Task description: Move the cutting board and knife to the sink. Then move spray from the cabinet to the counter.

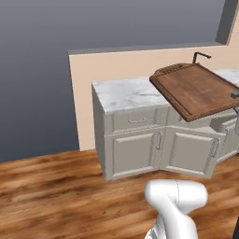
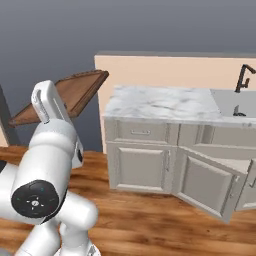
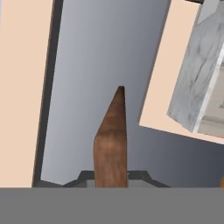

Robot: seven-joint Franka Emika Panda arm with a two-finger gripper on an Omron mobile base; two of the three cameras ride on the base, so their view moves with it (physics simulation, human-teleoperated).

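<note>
Board (image 1: 198, 91) is up in the air, tilted, well clear of the floor and not resting on anything. In left base view it hangs in front of the counter (image 1: 126, 93), covering the counter's right part, rim and small curved handle at the far end toward the faucet (image 1: 200, 57). In right base view the board (image 2: 75, 92) sits left of the counter (image 2: 160, 102), apart from it, behind the arm's upper link (image 2: 50, 107), one corner pointing at the peach wall (image 2: 150, 70). Hand view looks along the board edge-on: a narrow brown wedge (image 3: 111, 144) rising from betw. the two dark fingertips, gripper (image 3: 111, 179) pinched tight on it, jaws pressed to either face. Counter corner (image 3: 197, 87) shows tilted at upper right of hand view, w/ peach wall beside it and grey wall behind the board. Sink (image 2: 235, 105) is set in the counter's right end in right base view, faucet (image 2: 243, 77) behind it, well apart from the board. Below the counter: cream drawers and doors; one door (image 2: 207, 185) near the sink stands swung open. Wood floor (image 1: 51, 186) in front. Can't make out anything lying on the board's top face; surface looks bare wood w/ raised rim.
</note>
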